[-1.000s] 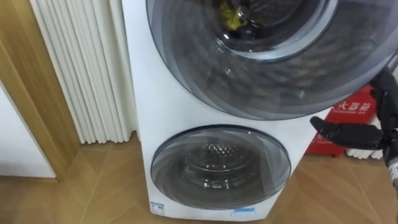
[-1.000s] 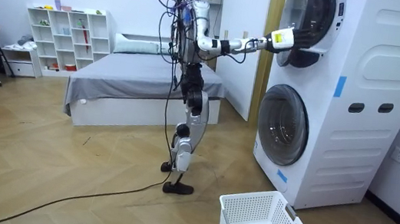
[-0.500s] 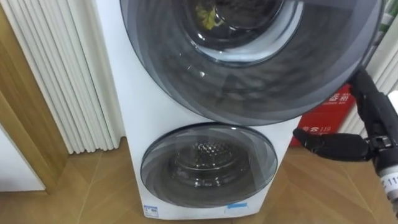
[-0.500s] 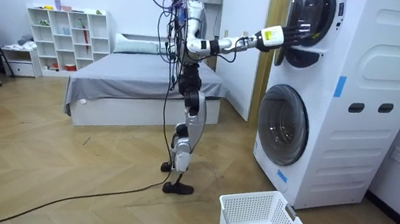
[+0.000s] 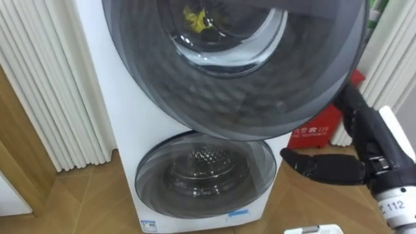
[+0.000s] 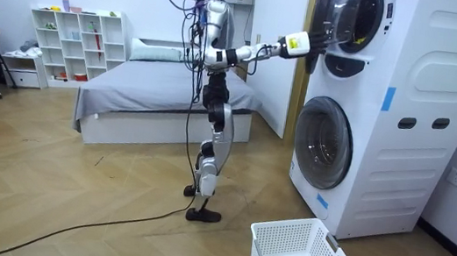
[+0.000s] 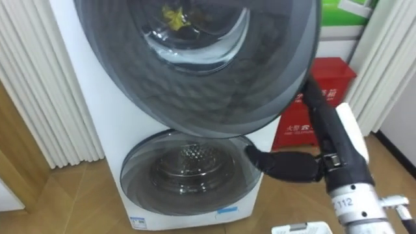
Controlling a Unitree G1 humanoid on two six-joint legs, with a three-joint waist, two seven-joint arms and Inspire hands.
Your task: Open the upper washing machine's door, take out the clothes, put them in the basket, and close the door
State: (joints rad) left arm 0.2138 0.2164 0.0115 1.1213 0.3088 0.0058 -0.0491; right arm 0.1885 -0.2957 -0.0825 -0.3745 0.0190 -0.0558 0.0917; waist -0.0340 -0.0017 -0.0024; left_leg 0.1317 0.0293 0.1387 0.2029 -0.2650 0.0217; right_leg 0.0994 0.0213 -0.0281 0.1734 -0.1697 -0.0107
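Right hand (image 7: 325, 159) is resting against the washing machine's (image 5: 130, 110) upper door (image 5: 260, 97), fingers straight along its rim and thumb sticking out sideways. Yellow cloth (image 5: 195, 16) is sitting inside.

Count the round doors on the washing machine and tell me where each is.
2. The upper door stands ajar at the washing machine's top, with the right hand at its edge. The lower door is shut, directly below it.

Upper door (image 5: 234, 84) swings further open; right hand (image 5: 365, 155) at its edge draws back, torso shifts away from washing machine (image 6: 441, 129).
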